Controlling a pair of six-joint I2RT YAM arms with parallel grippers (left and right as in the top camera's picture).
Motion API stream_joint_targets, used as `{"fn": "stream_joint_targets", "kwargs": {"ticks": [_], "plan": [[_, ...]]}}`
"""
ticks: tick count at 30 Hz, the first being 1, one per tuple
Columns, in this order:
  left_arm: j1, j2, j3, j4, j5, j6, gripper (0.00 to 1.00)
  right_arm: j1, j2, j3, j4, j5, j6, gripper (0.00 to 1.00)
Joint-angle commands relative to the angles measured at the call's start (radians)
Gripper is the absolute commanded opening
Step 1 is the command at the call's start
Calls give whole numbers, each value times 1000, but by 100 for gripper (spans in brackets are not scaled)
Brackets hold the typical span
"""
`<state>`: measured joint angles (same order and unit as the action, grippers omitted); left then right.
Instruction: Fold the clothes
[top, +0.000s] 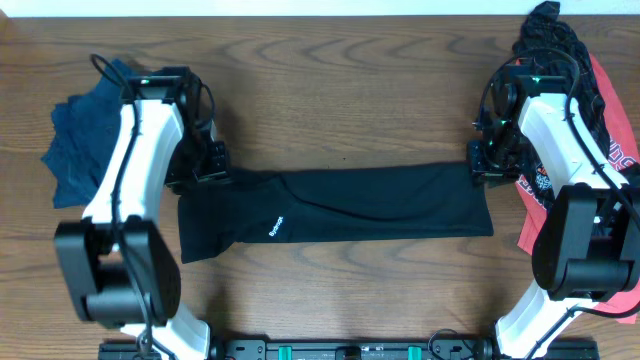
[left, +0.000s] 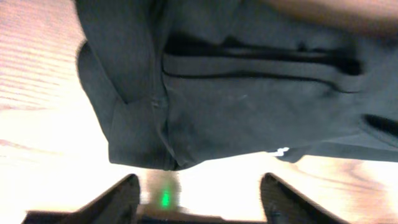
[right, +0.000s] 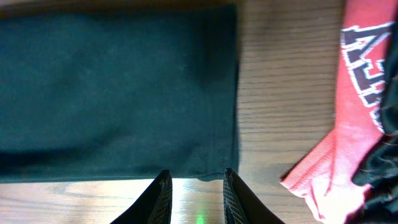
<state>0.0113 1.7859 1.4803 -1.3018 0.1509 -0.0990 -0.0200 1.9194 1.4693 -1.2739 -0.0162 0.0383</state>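
Dark wood-grain table (top: 330, 80) — black pants (top: 340, 210) laid flat across it

A small white print (top: 275, 228) sits on the black garment (top: 380, 205), left of the table's middle, but it is too small to read. The left wrist view catches only a white fleck of it (left: 283, 151). The red garment (right: 354, 143) at the table's right edge carries dark block lettering outlined in white (right: 367, 56). It is cropped and folded, so no word can be made out.
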Motion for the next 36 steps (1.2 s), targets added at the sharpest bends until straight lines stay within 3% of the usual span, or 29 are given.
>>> {"fn": "stream_joint_targets", "kwargs": {"ticks": [1,5,12,15,19,24,30,36], "plan": [[2,-25,13,11,-3,-19,68,8,-16,-6,2,-41,-34,26],[-10,-22,12,41,78,-37,66,8,-16,-6,3,-40,-36,26],[-83,-21,-32,128,85,-37,56,-34,-22,-6,4,-67,4,37],[-108,-21,-87,154,85,-38,55,-79,-23,-6,0,-88,-58,48],[-132,-21,-175,187,85,-47,55,-146,-23,-30,6,-179,-169,49],[-142,-21,-267,261,85,-73,55,-193,-23,-108,93,-180,-198,49],[-142,-21,-315,313,85,-87,55,-196,-23,-207,212,-288,-277,74],[-142,-21,-315,323,84,-86,55,-195,-23,-300,307,-381,-327,86]]}}
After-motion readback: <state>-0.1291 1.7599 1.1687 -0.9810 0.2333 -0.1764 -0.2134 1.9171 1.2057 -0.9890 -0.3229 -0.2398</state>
